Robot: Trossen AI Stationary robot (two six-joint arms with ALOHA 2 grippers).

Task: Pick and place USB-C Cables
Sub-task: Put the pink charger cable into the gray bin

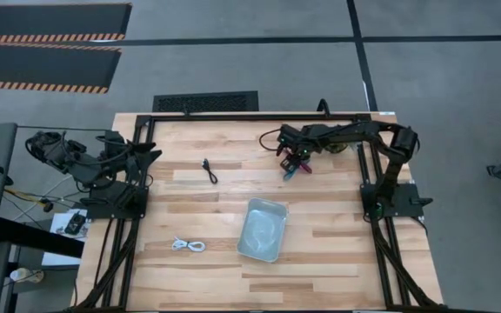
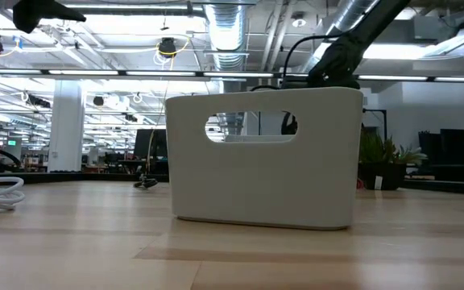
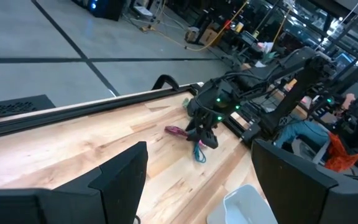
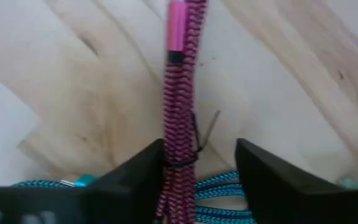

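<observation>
Magenta cable (image 4: 180,93) bundled and lying on the wooden table (image 1: 320,261) a little right of its middle, between the spread fingers of the right gripper (image 1: 292,165), not clamped; teal cable (image 4: 219,186) just beside. Black cable (image 1: 210,170) mid-table, white cable (image 1: 190,246) near front-left, tray (image 1: 263,229) to their right. Left gripper (image 3: 197,186) parked at left edge, fingers apart.

The magenta-red cable (image 4: 180,99) has pink & dark stripes w/ a plain pink plug, & the teal-blue cable (image 4: 219,186) is blue w/ a woven look. The black cable (image 1: 210,170) is all black, the white cable (image 1: 189,246) all white. The tray (image 1: 263,229) is pale grey-white & the table (image 1: 337,261) is light wood w/ brown streaks.
</observation>
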